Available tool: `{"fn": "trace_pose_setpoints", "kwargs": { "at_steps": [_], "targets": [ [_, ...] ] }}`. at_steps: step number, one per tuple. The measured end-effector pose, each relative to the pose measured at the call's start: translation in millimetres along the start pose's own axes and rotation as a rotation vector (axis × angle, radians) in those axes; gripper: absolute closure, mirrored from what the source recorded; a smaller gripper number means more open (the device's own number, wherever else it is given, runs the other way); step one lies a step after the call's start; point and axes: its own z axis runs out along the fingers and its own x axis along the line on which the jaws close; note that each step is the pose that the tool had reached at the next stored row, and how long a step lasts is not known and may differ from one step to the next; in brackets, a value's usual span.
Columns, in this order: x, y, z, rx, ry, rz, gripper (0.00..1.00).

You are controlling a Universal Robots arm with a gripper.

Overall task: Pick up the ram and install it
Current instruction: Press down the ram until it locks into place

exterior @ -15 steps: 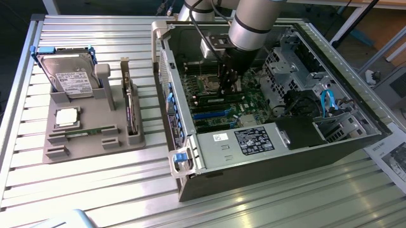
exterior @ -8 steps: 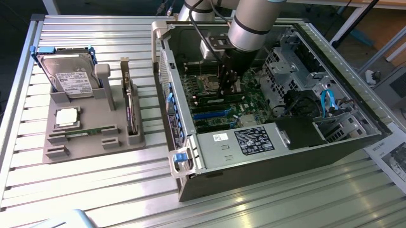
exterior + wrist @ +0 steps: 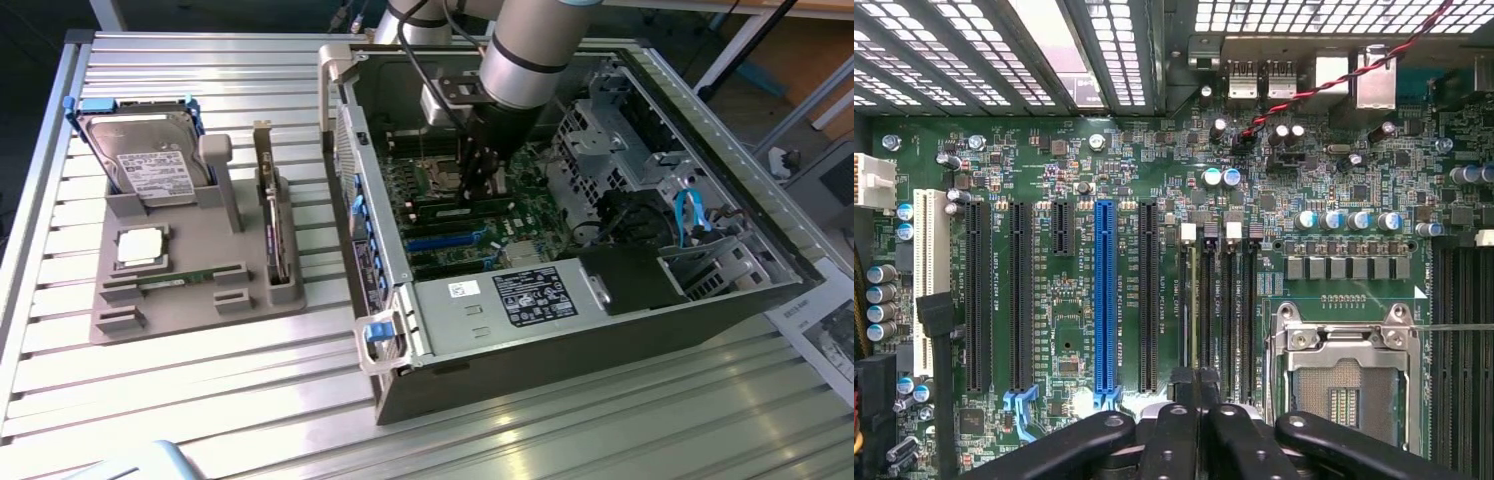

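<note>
My gripper (image 3: 474, 170) reaches down into the open computer case (image 3: 747, 290) and hovers over the motherboard (image 3: 1084, 150). In the wrist view its black fingers (image 3: 1176, 425) are pressed together, shut, right at the near end of the row of dark memory slots (image 3: 1216, 300) beside the processor socket (image 3: 1344, 375). I cannot tell whether anything thin sits between the fingertips. One ram (image 3: 180, 278), a narrow green stick, stands on its long edge in the grey holder (image 3: 200, 305) at the exterior view's left, far from the gripper.
The grey holder also carries a hard drive (image 3: 147, 160), a square silver processor (image 3: 140, 245) and an upright expansion card (image 3: 272, 225). Inside the case are a drive cage (image 3: 601, 130), blue cables (image 3: 691, 215) and a black box (image 3: 627, 280). A slatted metal table (image 3: 200, 400) lies all around.
</note>
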Motion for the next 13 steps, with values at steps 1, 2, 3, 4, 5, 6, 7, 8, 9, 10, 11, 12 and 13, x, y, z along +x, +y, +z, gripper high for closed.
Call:
{"fn": "trace_pose_setpoints", "kwargs": {
  "at_steps": [1,2,3,4,5,6,7,8,9,10,11,12,13],
  "targets": [
    [0.0,0.0,0.2,0.0001,-0.0002,0.0,0.9],
    [0.0,0.0,0.2,0.0001,-0.0002,0.0,0.9],
    [0.1,0.0,0.2,0.0001,-0.0003,0.0,0.9],
    [0.2,0.0,0.2,0.0001,-0.0003,0.0,0.9],
    [0.2,0.0,0.2,0.0001,-0.0002,0.0,0.9],
    [0.3,0.0,0.2,0.0001,-0.0003,0.0,0.9],
    [0.5,0.0,0.2,0.0001,-0.0003,0.0,0.9],
    [1.0,0.0,0.2,0.0001,-0.0003,0.0,0.9],
    [1.6,0.0,0.2,0.0002,-0.0003,0.0,0.9],
    [1.8,0.0,0.2,0.0002,-0.0003,0.0,0.9],
    [2.1,0.0,0.2,0.0002,-0.0003,0.0,0.9],
    [2.2,0.0,0.1,0.0001,-0.0002,0.0,0.9],
    [2.5,0.0,0.1,0.0001,-0.0003,0.0,0.9]
  ]
}}
